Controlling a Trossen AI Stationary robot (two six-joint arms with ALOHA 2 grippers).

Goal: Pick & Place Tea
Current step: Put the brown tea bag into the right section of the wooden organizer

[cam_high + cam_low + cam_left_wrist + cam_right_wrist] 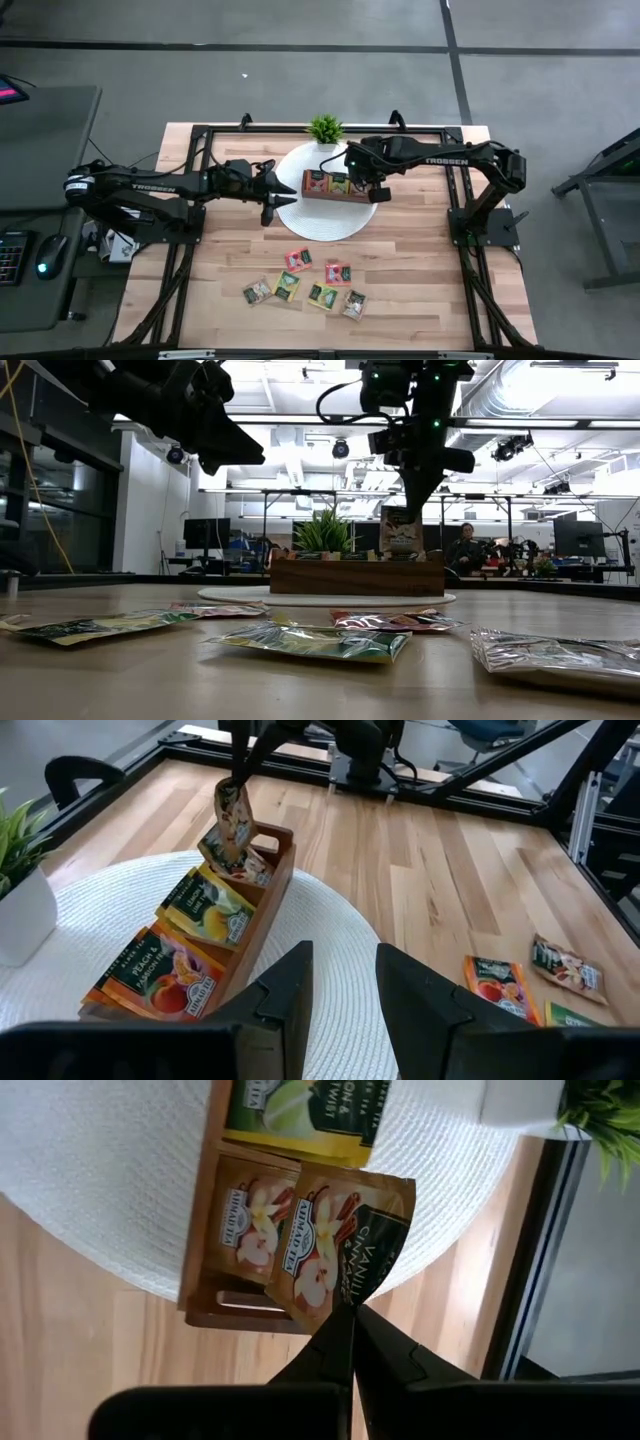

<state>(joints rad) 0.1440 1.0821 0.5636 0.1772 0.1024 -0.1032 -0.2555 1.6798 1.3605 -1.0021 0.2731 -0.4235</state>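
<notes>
Right gripper (350,1320) is pinched on the corner of a brown AHMAD TEA sachet (335,1240) (label starts "VANILL…", rest cut off), holding it upright over the end compartment of the wooden tray (340,194), where a matching sachet already sits. Tray's other slots hold a yellow lemon sachet (212,910) and a red "PEACH & PASSION" sachet (160,976). Left gripper (342,982), "TROSSEN" arm, hovers beside the tray, fingers parted and empty; loose sachets (305,285) lie well in front of the tray.
</notes>
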